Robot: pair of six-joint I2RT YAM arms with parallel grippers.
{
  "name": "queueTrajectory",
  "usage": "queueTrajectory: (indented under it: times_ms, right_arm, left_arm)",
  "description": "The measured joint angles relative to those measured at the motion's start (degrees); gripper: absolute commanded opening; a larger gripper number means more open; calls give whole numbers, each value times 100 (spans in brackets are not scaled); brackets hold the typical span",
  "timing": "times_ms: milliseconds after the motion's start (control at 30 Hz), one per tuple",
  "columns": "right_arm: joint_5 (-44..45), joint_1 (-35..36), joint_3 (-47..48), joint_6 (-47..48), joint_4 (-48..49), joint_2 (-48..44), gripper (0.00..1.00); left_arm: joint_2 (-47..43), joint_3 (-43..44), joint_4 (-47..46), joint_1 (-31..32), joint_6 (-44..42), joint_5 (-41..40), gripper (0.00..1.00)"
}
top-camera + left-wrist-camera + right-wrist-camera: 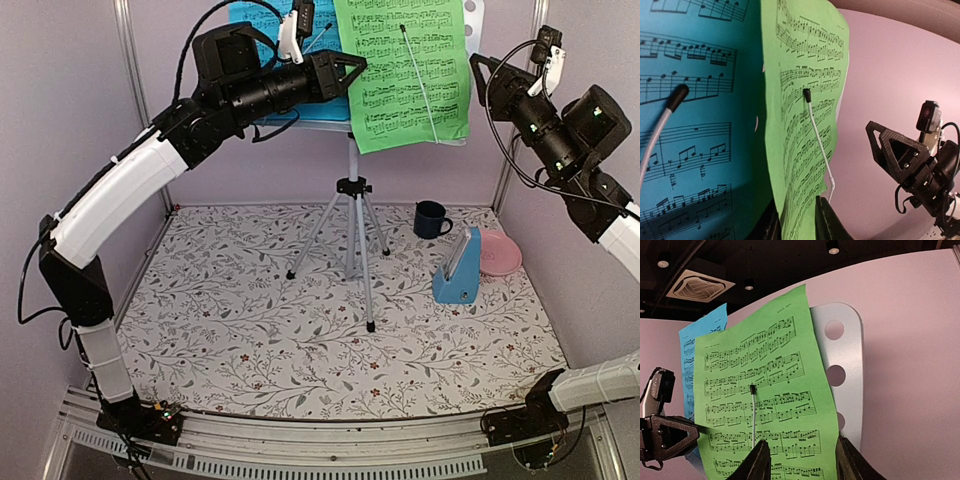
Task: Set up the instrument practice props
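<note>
Metronome (458, 270) shows only in the top view.

I see the green music sheet (805, 60) overlapping the blue music sheet (700, 135), a black-tipped wire arm (821, 145) lying across each.

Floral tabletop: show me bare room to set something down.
Free: near half of the floral tabletop, from the feet of the silver tripod to the near edge, and its left side. Crowded: right rear, with dark blue mug, blue pyramid metronome, pink plate.
</note>
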State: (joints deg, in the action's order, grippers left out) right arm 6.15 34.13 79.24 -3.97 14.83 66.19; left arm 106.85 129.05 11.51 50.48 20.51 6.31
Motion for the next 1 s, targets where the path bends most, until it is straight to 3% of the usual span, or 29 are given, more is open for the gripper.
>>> queueTrajectory:
  times_ms: [300,533,1000]
  right_arm:
    - [-251,-763,-407,-339,-820,-334,45]
    - [-761,-992,-476,-503,-1027,-356,44]
    - [-1099,-1156,-472,-505,-1060,-7,49]
  left_arm:
    - [0,-376,-70,4,39,-79,0]
    - [0,-479,-101,9,46,-129,0]
    - [249,157,-26,11,-304,-122,0]
